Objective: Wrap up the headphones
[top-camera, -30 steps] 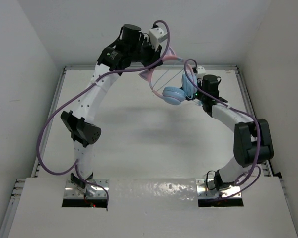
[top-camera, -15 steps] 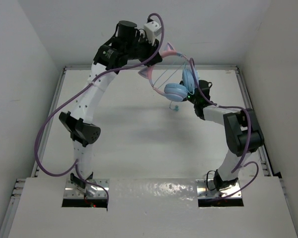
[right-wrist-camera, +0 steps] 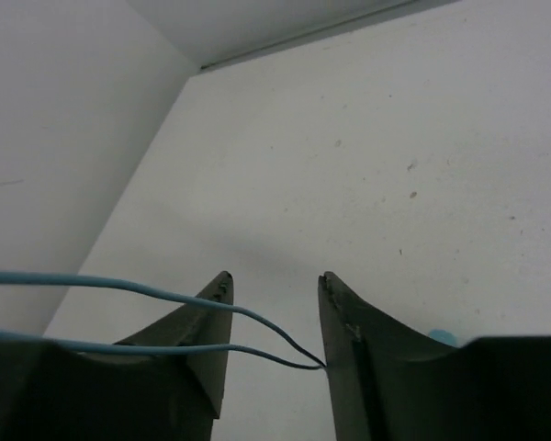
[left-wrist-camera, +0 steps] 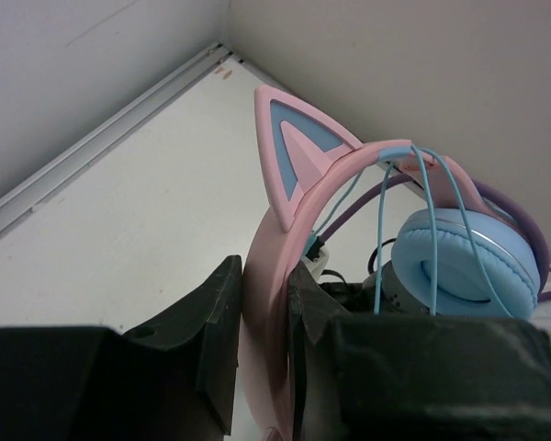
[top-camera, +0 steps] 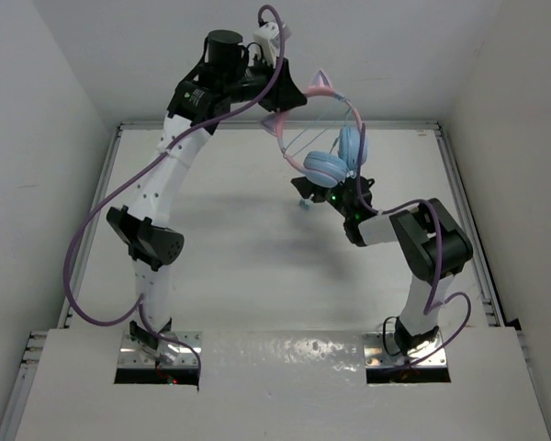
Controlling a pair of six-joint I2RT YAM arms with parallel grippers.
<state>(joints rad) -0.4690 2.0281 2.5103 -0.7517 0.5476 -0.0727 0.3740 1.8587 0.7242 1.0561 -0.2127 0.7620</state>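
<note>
The headphones (top-camera: 324, 167) hang in the air over the back of the table. My left gripper (top-camera: 283, 99) is shut on their pink headband (left-wrist-camera: 274, 241), just below one cat ear (left-wrist-camera: 289, 152). A light blue ear cup (left-wrist-camera: 464, 266) hangs beyond it, and strands of the teal cable (left-wrist-camera: 378, 230) run over the band. My right gripper (top-camera: 309, 190) sits just under the ear cups. Its jaws stand apart in the right wrist view (right-wrist-camera: 274, 280). A loop of the cable (right-wrist-camera: 165, 292) crosses the gap and touches the right finger (right-wrist-camera: 349, 340), unclamped.
The white table (top-camera: 230, 248) is boxed in by white walls, with metal rails along its back (top-camera: 211, 126) and right edge (top-camera: 464, 202). Thick purple robot cables (top-camera: 87, 248) loop beside both arms. A small blue bit (right-wrist-camera: 441, 337) shows behind the right finger.
My left gripper has lifted the headphones higher and back. My right gripper has swung left from beside the ear cups to beneath them, and its jaws have widened a little.
</note>
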